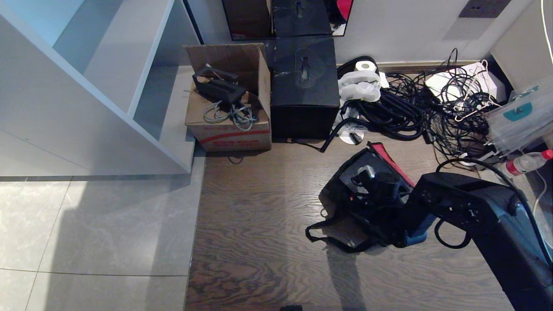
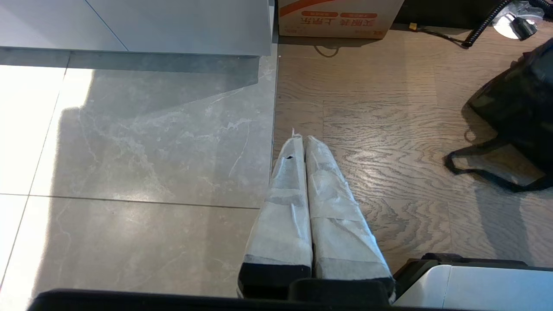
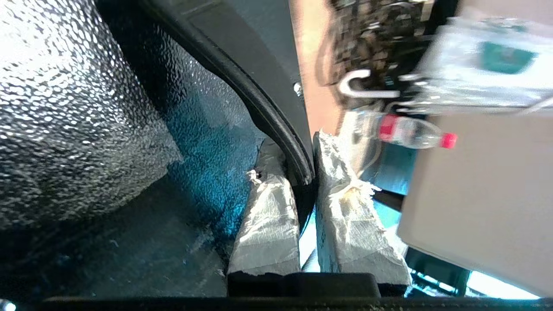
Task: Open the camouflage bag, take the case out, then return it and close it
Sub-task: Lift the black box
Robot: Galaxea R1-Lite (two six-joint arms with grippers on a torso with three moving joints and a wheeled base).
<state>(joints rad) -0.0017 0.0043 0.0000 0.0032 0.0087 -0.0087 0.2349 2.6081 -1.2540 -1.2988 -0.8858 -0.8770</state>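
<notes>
The camouflage bag (image 1: 343,203) lies open on the wood floor, its red lid lining (image 1: 391,163) raised at the far right side and its black strap (image 1: 319,236) trailing toward me. Inside it sits the case (image 1: 355,171), whose speckled glittery black surface (image 3: 203,142) fills the right wrist view. My right gripper (image 1: 379,183) reaches into the bag from the right. It (image 3: 298,151) is shut on the case's black handle (image 3: 259,103). My left gripper (image 2: 300,138) hangs shut and idle over the seam between tile and wood, left of the bag (image 2: 518,108).
Behind the bag stands a tall black cube box (image 1: 304,82), with an open cardboard box (image 1: 229,112) to its left. A tangle of black cables (image 1: 432,108) fills the back right. A clear bottle with a red cap (image 1: 529,162) lies at the right. A white shelf unit (image 1: 108,86) stands left.
</notes>
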